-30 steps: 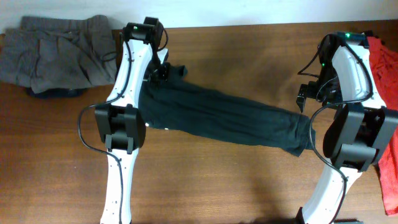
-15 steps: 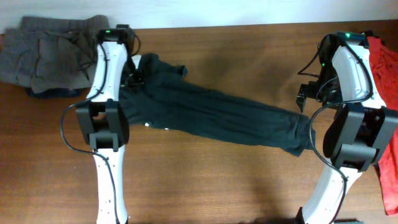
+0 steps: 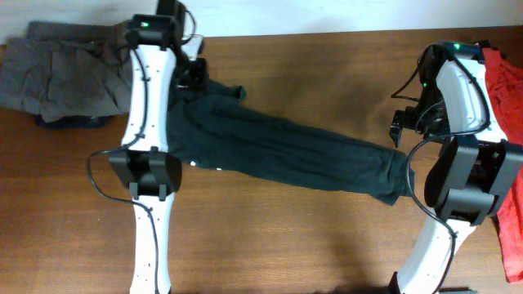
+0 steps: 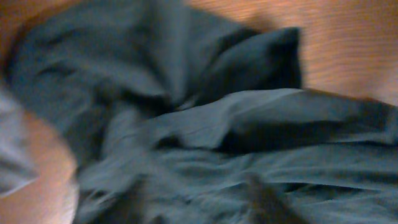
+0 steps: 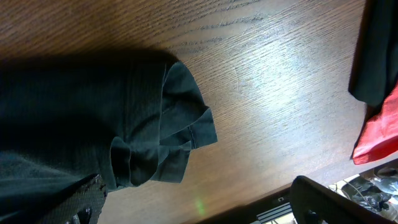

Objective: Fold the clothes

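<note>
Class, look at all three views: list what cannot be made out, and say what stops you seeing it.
- Lettering on the black T-shirt: hidden overhead, the cloth is bunched; left wrist view is blurred.
- Left jaws, open or shut: overhead the left arm covers them; the blurred wrist view shows them apart.
- Red T-shirt: cut off by the overhead's right edge and the right arm.
- Grey garment: crumpled, so its type is unclear overhead.

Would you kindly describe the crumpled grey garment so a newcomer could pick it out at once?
On the brown wooden table, look to the far corner beside the left arm. The crumpled grey garment lies heaped there. Unlike the long black T-shirt stretched across the middle and the red cloth at the right edge, it is grey and bunched.
</note>
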You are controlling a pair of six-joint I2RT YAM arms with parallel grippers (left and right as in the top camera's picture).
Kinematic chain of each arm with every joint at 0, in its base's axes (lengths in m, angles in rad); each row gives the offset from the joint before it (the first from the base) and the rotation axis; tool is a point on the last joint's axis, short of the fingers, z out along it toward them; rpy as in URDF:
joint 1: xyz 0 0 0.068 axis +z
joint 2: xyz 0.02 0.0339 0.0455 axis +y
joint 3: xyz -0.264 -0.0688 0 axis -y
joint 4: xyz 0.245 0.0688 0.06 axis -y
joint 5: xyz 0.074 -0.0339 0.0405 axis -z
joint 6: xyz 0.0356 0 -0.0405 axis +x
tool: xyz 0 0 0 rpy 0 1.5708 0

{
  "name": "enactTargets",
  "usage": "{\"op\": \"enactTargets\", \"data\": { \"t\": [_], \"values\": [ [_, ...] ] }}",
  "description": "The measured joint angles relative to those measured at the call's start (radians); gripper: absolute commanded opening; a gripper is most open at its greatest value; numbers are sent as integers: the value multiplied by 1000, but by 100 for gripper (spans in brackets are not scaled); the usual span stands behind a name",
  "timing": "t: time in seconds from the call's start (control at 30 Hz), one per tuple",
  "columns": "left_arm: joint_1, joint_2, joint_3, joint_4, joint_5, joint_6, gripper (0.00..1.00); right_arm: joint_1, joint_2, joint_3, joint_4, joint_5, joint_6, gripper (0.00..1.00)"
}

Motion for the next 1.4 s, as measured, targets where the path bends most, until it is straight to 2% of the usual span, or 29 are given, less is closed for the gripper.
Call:
{"op": "enactTargets", "data": {
  "t": [0.2,0.47,0.53,0.57,0.6,0.63,0.67,0.73,0.83,1.07,1.23,1.4],
  "values": [
    [-57,27,-59,147,34,89,77,0,0,0,0,0,0,99],
    [-59,127,-75,164,36,232,75,0,0,0,0,0,0,99],
    [-59,131,-75,163,36,263,61,0,0,0,0,0,0,99],
    [-59,131,-75,163,36,285,46,0,0,0,0,0,0,99],
    [-59,131,-75,163,36,298,40,0,0,0,0,0,0,99],
    [-59,131,-75,163,35,300,27,0,0,0,0,0,0,99],
    [-60,131,-75,163,36,310,20,0,0,0,0,0,0,99],
    [-59,131,-75,161,36,322,10,0,0,0,0,0,0,99],
    [-59,131,-75,133,35,324,1,0,0,0,0,0,-1,99],
    [-59,131,-64,74,-27,277,1,0,0,0,0,0,0,99],
    [-59,130,48,-38,-128,143,1,0,0,0,0,0,0,99],
    [-59,121,67,-48,-158,35,1,0,0,0,0,0,0,99]
  ]
}}
